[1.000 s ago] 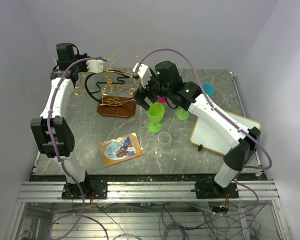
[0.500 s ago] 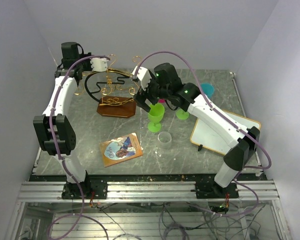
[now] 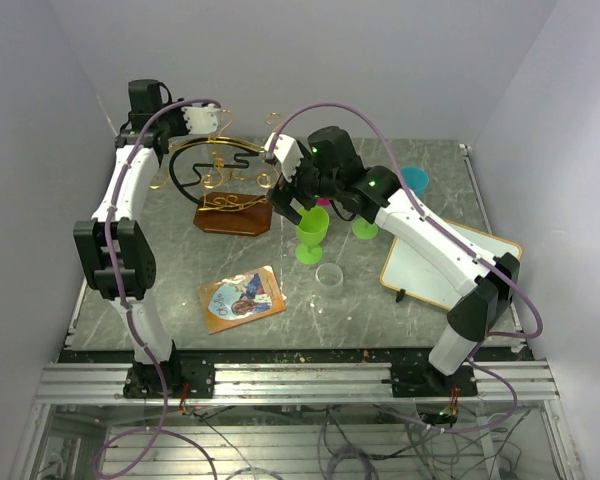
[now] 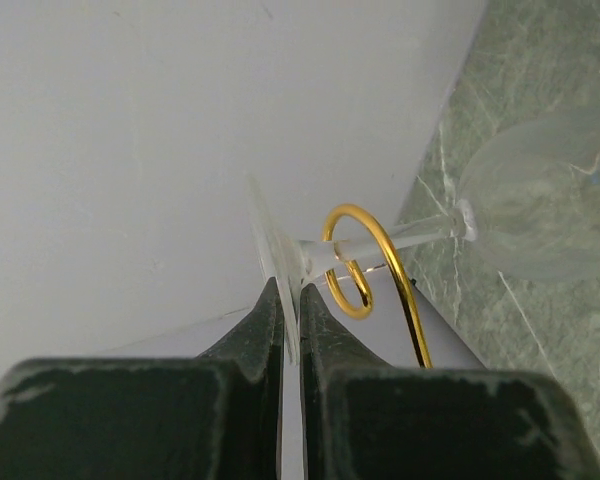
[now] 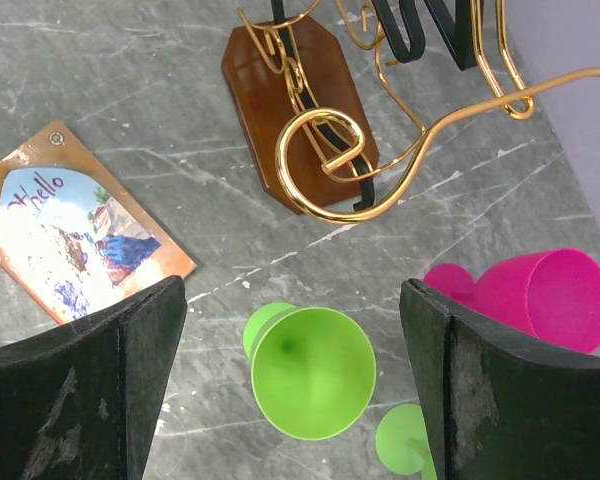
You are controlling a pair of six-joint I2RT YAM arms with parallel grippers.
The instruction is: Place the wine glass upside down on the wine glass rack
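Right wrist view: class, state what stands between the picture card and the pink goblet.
A green goblet stands mouth-up on the table, roughly between the picture card and the pink goblet. The right wrist view shows it plainly.

A grey-green marbled table [image 3: 350, 325] sits boxed in by plain, pale lavender-white walls [image 3: 400, 60] at the far side and both flanks, evenly lit, with silver aluminium rails [image 3: 310, 382] running along its near edge.
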